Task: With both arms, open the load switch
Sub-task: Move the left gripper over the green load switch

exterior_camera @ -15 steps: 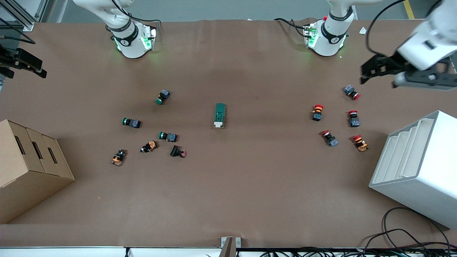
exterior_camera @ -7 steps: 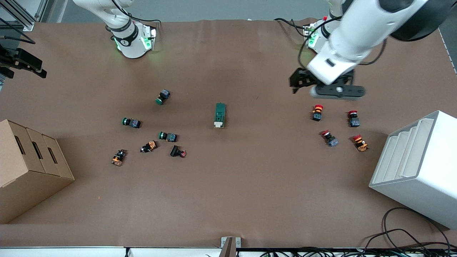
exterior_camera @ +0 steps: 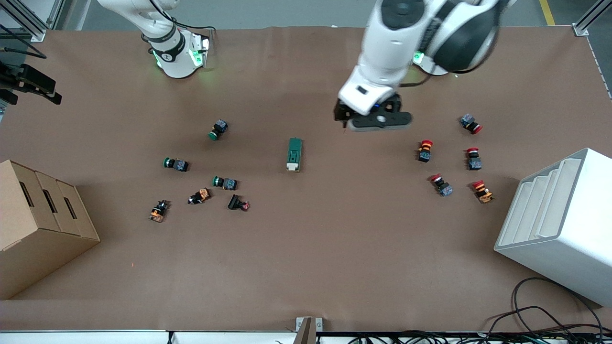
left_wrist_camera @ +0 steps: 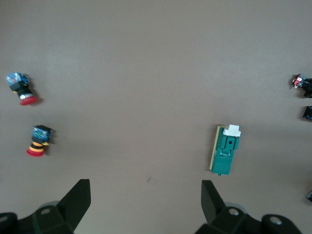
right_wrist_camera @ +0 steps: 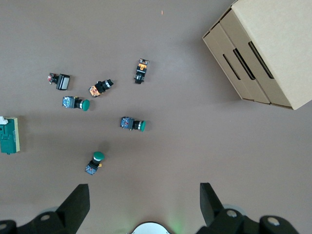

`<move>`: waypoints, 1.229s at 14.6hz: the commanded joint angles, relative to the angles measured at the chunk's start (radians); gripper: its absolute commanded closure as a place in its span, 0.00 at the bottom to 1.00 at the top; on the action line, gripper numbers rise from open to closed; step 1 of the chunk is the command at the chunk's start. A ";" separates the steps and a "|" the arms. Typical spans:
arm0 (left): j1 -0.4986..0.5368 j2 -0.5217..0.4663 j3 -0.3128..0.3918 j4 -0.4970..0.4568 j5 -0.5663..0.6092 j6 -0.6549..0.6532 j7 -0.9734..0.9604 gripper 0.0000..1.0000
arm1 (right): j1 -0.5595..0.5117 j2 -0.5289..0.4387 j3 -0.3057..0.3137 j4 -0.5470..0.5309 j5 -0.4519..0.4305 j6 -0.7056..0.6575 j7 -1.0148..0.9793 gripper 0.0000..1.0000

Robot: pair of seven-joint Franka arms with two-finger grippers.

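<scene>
The load switch [exterior_camera: 295, 154] is a dark-green block lying flat mid-table, its white lever end nearer the front camera. It also shows in the left wrist view, load switch [left_wrist_camera: 225, 150]. My left gripper [exterior_camera: 345, 117] hangs open over bare table beside the switch, toward the left arm's end, with nothing between its fingers [left_wrist_camera: 207, 195]. The left gripper [left_wrist_camera: 145, 184] is clear of the switch. My right gripper [right_wrist_camera: 145, 187] is open and empty, high over the table by its own base [right_wrist_camera: 151, 228]. The right arm waits. The load switch [right_wrist_camera: 9, 135] sits at the edge of its view.
Green-capped push-buttons [exterior_camera: 176, 164] and a few orange and black parts [exterior_camera: 200, 196] lie toward the right arm's end. Red-capped push-buttons [exterior_camera: 424, 149] lie toward the left arm's end. A cardboard box [exterior_camera: 43, 224] and a white slotted bin [exterior_camera: 559, 224] flank the table.
The left arm has swung from the left arm's end of the table, over the red-capped buttons, toward the middle beside the switch. The right arm and the switch have not moved.
</scene>
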 commanded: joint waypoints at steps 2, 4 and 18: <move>-0.117 0.076 0.002 0.003 0.099 0.058 -0.171 0.00 | -0.010 -0.002 0.005 0.017 0.002 -0.002 -0.007 0.00; -0.203 0.129 0.001 0.003 0.197 0.064 -0.310 0.00 | -0.011 0.000 0.005 0.018 0.000 -0.002 -0.004 0.00; -0.647 0.340 0.001 -0.199 0.812 0.175 -1.294 0.00 | -0.022 0.095 0.005 0.014 0.000 0.027 0.004 0.00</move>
